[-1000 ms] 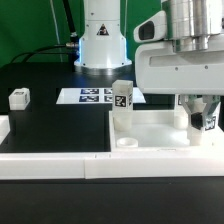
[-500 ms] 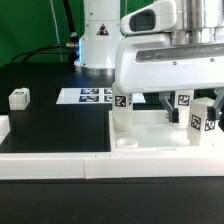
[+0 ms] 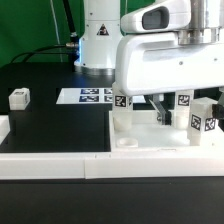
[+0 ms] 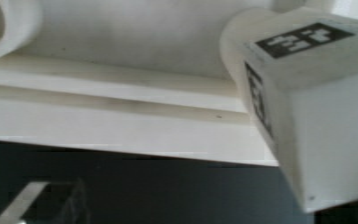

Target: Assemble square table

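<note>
The gripper (image 3: 165, 117) is letting go: a second ago it was clamped on the right leg (image 3: 205, 119) at the slab's right edge, and now its jaws are standing wide with nothing between them, hanging just beside that leg, which is standing free (upright, as far as the exterior view shows). That is suggesting three legs are now up on the slab (image 3: 150, 138), with one left to fetch.

From the exterior view's left, the loose leg (image 3: 19, 97) is lying alone near the left edge of the black tabletop (image 3: 60, 125), a small white blocky piece with a tag. The marker board (image 3: 88, 96) is lying flat toward the back edge. The slab is sitting at the front right, smooth matte white plastic with a raised rim and a round socket (image 3: 126, 143) at its front-left corner. The left leg (image 3: 122, 99) is standing at its back-left corner, the back leg (image 3: 183, 101) toward the back right. The wrist view is showing one leg close up, with flat faces, softened edges and a crisp black-and-white tag
</note>
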`<state>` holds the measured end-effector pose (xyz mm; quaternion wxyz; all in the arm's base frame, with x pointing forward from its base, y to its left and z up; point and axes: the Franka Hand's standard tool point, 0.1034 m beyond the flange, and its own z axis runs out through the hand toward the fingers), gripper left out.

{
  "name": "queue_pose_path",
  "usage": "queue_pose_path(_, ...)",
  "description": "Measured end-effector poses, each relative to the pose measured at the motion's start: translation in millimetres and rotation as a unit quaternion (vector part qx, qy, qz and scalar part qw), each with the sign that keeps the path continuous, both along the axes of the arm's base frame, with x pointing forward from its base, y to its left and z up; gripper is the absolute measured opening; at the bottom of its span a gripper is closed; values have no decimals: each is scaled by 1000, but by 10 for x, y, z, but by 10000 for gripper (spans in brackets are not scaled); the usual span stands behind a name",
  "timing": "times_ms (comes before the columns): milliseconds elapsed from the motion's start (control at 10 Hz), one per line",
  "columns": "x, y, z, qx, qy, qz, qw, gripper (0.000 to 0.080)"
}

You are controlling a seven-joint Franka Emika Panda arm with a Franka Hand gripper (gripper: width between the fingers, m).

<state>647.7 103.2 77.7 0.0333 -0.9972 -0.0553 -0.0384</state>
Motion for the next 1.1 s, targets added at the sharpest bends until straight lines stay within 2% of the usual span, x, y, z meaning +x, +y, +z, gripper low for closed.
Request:
queue_pose_path(300, -60, 67, -26, 4, 15, -7, 1000, 649)
queue_pose_path(600, -132, 243, -103, 10, 24, -25, 999, 649)
queue_pose_path(800, -128, 226, -103, 11, 24, -27, 999, 649)
queue_pose_path(1000, -127, 222, -103, 11, 24, -27, 999, 377)
queue_pose_path(1100, -110, 186, -97, 9, 21, -30, 999, 296)
